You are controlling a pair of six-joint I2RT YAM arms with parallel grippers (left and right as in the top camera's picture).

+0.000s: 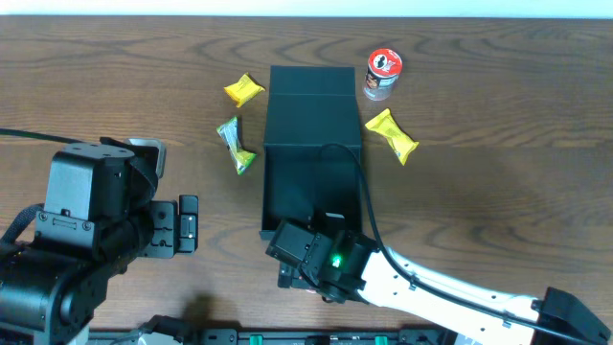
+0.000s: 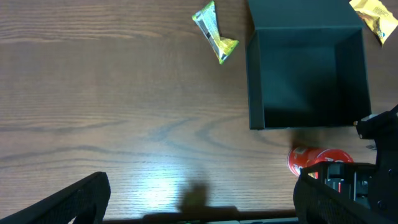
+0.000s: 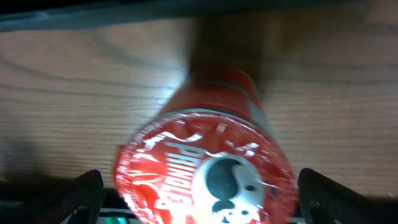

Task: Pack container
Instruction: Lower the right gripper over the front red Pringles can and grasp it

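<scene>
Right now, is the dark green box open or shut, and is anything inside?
Open and empty: the cardboard box has its flap lid folded back, and its floor shows bare.

The table (image 1: 498,115) shows brown wood grain. The cardboard box (image 1: 311,115) is dark teal-green. The near chip can (image 3: 205,168) is red with white lettering; the far chip can (image 1: 383,73) is red-labelled too. The left snack packet (image 1: 243,90) and the right snack packet (image 1: 392,134) are yellow, the twisted packet (image 1: 235,144) green and yellow.

Red can (image 3: 205,155) inside right gripper (image 3: 200,202): blurred, lower part cut by frame edge; pad contact unclear. From overhead, the wrist housing (image 1: 330,259) hides both. Yellow packet (image 2: 373,18), far ahead-right of left gripper (image 2: 202,200): clipped.
</scene>
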